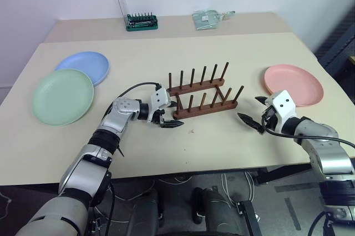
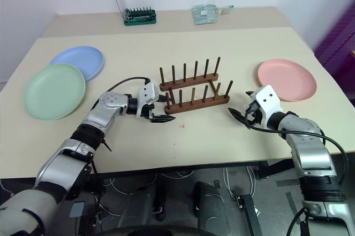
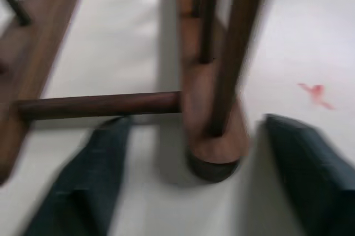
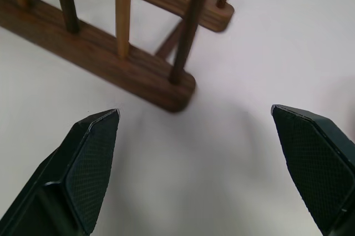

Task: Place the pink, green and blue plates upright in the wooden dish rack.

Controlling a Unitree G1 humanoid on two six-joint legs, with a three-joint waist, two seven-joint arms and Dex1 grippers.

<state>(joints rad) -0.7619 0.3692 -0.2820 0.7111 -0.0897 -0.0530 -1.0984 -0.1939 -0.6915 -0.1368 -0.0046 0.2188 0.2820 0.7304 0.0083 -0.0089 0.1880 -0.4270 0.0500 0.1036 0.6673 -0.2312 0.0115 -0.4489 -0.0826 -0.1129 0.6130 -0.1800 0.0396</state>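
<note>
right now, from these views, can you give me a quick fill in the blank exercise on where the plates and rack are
1. The wooden dish rack holds ____ plates.
2. The green plate partly overlaps the ____ plate.
3. The pink plate lies flat on the table nearest the ____ gripper.
4. The left gripper sits at one end of the rack with its fingers ____.

Missing words: no; blue; right; open
</note>
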